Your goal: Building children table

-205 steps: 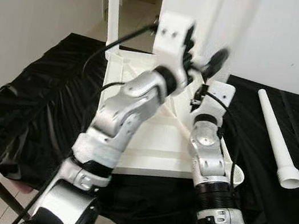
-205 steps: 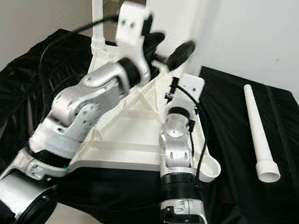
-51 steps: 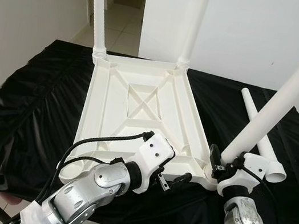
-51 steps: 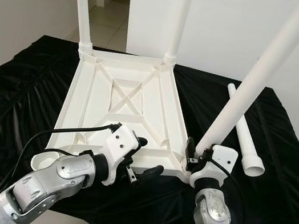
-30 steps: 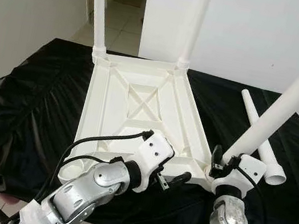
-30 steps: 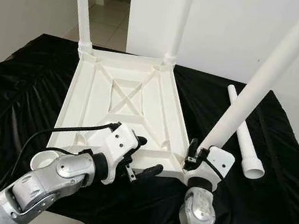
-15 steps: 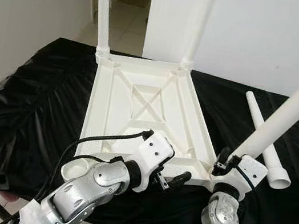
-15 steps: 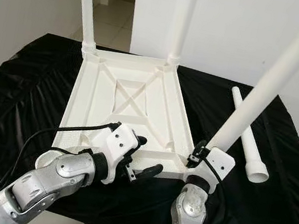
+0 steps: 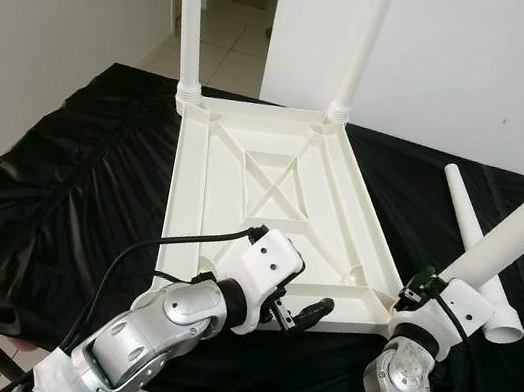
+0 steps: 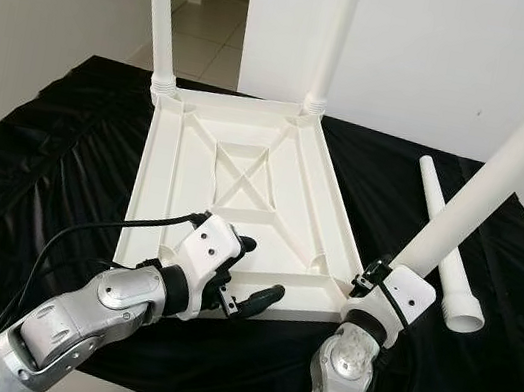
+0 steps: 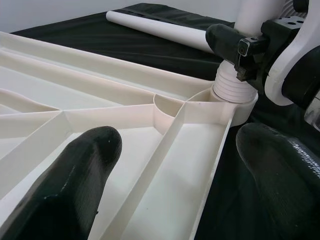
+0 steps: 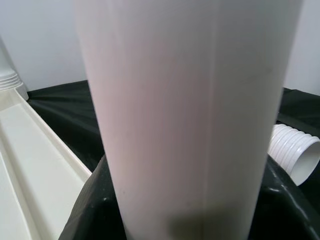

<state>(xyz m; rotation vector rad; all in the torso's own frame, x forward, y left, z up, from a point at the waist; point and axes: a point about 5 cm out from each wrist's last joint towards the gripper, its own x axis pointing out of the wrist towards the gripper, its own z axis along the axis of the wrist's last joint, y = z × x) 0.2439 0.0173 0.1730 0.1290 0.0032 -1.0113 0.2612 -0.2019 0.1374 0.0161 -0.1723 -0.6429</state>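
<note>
Two end effectors at upturned tabletop's (image 9: 274, 183) near edge, left (image 9: 295, 307) open, right (image 9: 415, 292) gripping tilted leg (image 9: 514, 235).

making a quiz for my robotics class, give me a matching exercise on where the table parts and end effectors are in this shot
Things:
1. loose leg
2. tilted leg
3. left end effector
4. far left leg

States:
A. open over the tabletop's near edge
B. lying flat on the black cloth
C. upright in its corner socket
D. gripped by the right end effector at the near right corner

Pairs: 1-B, 2-D, 3-A, 4-C
</note>
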